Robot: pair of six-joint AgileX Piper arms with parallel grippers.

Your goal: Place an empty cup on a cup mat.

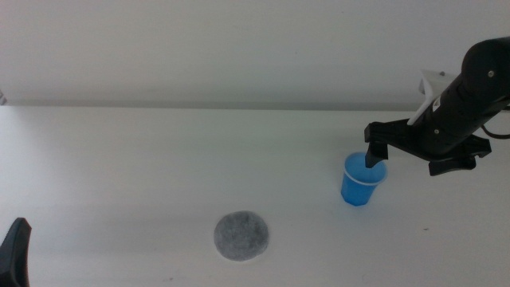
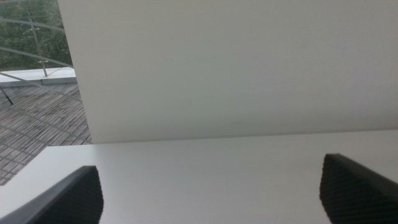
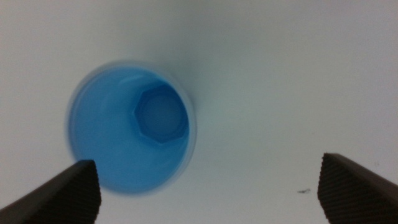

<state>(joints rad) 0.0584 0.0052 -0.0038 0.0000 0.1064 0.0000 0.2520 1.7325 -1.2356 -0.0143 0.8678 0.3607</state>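
Observation:
The blue cup [image 1: 358,181] stands upright on the white table at the right, apart from the mat. In the right wrist view it [image 3: 130,127] shows from above and is empty. The grey speckled cup mat [image 1: 241,236] lies flat near the front middle, well to the cup's left, with nothing on it. My right gripper [image 1: 412,159] hangs over the cup with its jaws wide open [image 3: 208,193]; one jaw is at the cup's rim and the cup sits off towards that jaw, not centred between them. My left gripper [image 1: 16,251] waits at the bottom left, open [image 2: 211,193].
The white table [image 1: 143,159] ends at a pale back wall [image 1: 239,48]. The left wrist view shows the table's far left corner [image 2: 56,152] with a tiled floor and railing beyond.

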